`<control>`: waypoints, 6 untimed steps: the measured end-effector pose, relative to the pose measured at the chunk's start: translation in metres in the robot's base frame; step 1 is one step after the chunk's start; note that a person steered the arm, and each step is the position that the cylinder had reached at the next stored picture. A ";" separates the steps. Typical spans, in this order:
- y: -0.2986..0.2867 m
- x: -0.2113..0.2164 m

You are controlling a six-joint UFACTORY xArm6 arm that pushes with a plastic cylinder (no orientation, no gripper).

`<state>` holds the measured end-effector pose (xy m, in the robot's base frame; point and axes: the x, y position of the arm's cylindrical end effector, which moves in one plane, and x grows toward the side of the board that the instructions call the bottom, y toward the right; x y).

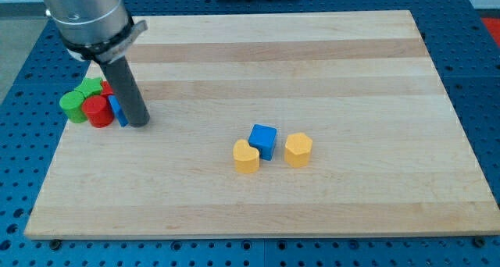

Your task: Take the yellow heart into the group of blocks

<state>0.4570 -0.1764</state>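
Observation:
The yellow heart (246, 157) lies near the board's middle, touching the blue cube (263, 140) at its upper right. A yellow hexagon (298, 150) sits just right of the cube. My tip (138, 124) rests on the board at the view's left, far left of the yellow heart. It stands right next to a blue block (118, 111) that it partly hides. A red cylinder (98, 111) and two green blocks (74, 107) (91, 88) cluster left of the tip.
The wooden board (258, 197) lies on a blue perforated table (484, 80). A further red block (107, 88) peeks out behind the rod. The arm's grey body (86, 17) fills the view's upper left.

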 end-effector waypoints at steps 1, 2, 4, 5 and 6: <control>0.064 0.011; 0.073 0.044; 0.121 0.111; 0.174 0.120; 0.190 0.101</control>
<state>0.5578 0.0133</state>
